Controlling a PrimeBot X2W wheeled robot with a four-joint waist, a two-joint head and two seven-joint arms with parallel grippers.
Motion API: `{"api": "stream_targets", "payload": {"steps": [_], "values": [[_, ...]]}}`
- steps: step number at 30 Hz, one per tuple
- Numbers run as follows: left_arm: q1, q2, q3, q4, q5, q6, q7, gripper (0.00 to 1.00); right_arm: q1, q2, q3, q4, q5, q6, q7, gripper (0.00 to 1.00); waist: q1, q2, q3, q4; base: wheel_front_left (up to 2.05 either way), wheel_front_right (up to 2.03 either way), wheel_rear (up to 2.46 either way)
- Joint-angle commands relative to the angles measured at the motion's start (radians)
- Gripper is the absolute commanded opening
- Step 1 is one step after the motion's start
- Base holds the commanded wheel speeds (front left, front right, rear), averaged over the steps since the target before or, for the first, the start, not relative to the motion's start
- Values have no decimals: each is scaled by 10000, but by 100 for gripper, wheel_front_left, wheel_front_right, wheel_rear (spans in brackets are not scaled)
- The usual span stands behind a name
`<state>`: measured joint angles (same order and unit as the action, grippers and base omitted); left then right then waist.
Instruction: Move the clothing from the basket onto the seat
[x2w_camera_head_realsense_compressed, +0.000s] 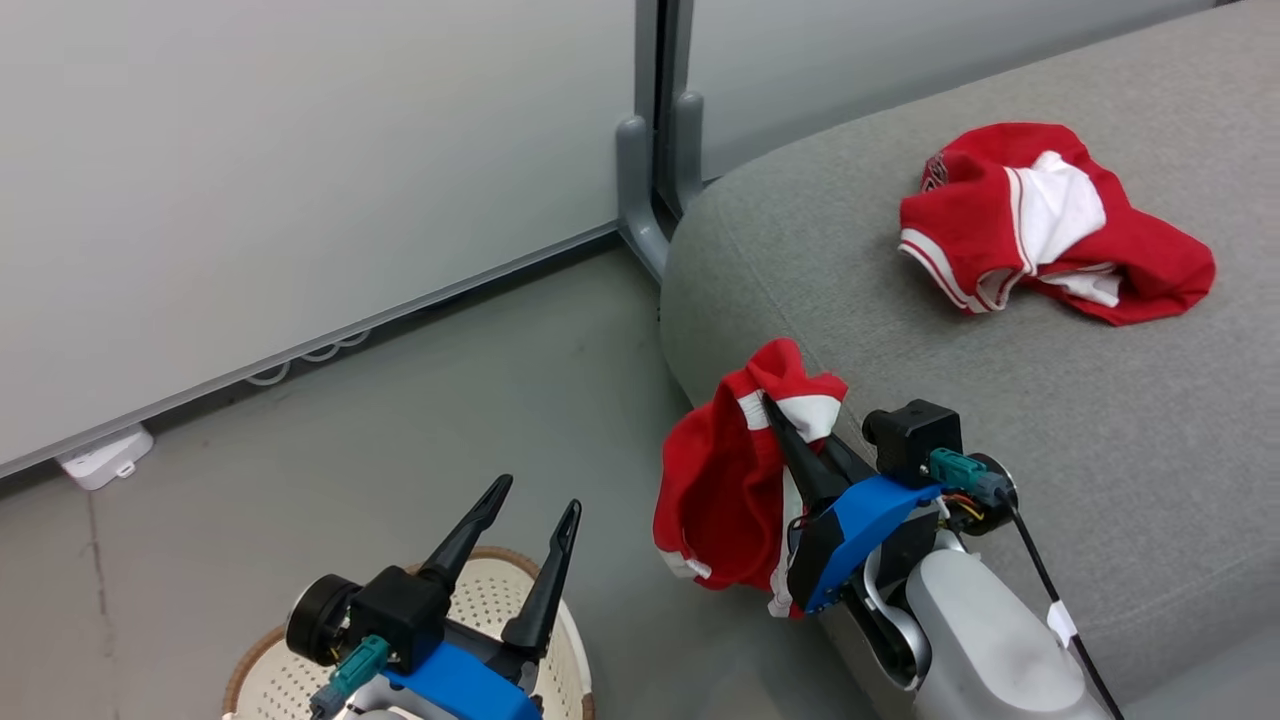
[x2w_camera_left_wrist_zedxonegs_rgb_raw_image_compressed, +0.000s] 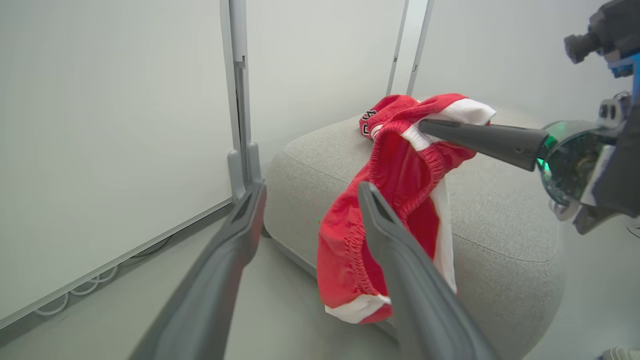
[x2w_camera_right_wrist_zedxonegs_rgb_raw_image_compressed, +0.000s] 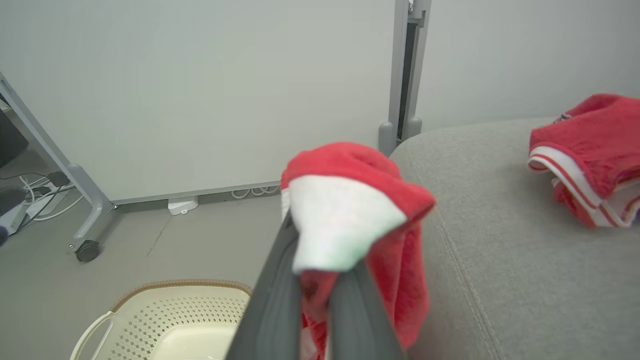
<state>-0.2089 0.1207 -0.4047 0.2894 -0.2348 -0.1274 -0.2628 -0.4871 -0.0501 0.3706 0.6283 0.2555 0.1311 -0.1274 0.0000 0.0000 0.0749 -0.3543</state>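
Observation:
A red garment with white trim (x2w_camera_head_realsense_compressed: 725, 480) hangs from my right gripper (x2w_camera_head_realsense_compressed: 775, 410), whose fingers are shut on its waistband beside the grey seat's (x2w_camera_head_realsense_compressed: 1100, 420) rounded front corner. The same garment (x2w_camera_left_wrist_zedxonegs_rgb_raw_image_compressed: 395, 200) and right gripper (x2w_camera_left_wrist_zedxonegs_rgb_raw_image_compressed: 425, 126) show in the left wrist view, and it drapes over my fingers in the right wrist view (x2w_camera_right_wrist_zedxonegs_rgb_raw_image_compressed: 350, 220). A second red and white garment (x2w_camera_head_realsense_compressed: 1050, 225) lies crumpled on the seat, also visible (x2w_camera_right_wrist_zedxonegs_rgb_raw_image_compressed: 590, 155). My left gripper (x2w_camera_head_realsense_compressed: 535, 500) is open above the cream basket (x2w_camera_head_realsense_compressed: 500, 600). The basket (x2w_camera_right_wrist_zedxonegs_rgb_raw_image_compressed: 165, 315) looks empty inside.
Pale partition panels with grey posts (x2w_camera_head_realsense_compressed: 650, 130) stand behind the seat corner. A white box (x2w_camera_head_realsense_compressed: 105, 458) and cables lie along the panel's foot. A wheeled grey frame leg (x2w_camera_right_wrist_zedxonegs_rgb_raw_image_compressed: 85, 220) stands on the grey floor at the left.

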Motion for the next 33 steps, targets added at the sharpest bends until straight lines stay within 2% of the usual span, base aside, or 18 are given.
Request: {"api": "stream_targets", "payload": {"steps": [1, 10, 22, 29, 33], "values": [[-90, 94, 15, -17, 28, -45, -29, 100, -124, -2, 10, 2, 30, -7, -71, 0, 0, 0, 109, -401, 0, 0, 0], [-166, 132, -124, 0, 24, -45, -30, 100, -43, 3, -55, 108, 45, -7, -161, 0, 0, 0, 210, -994, 0, 0, 0], [-239, 240, -283, 15, -55, -46, -30, 100, 10, 1, -328, 160, 97, -7, -305, 0, 0, 0, 300, -783, 0, 0, 0], [-342, 304, -235, -122, 60, -46, -30, 100, -693, -48, -1324, -17, -346, -7, -183, 0, 0, 0, 592, -591, 0, 0, 0], [-664, 376, -336, -229, 151, -45, -30, 100, -1567, -582, -2135, -392, -819, -9, 330, 0, 0, 0, 1122, -366, 0, 0, 0]]}}
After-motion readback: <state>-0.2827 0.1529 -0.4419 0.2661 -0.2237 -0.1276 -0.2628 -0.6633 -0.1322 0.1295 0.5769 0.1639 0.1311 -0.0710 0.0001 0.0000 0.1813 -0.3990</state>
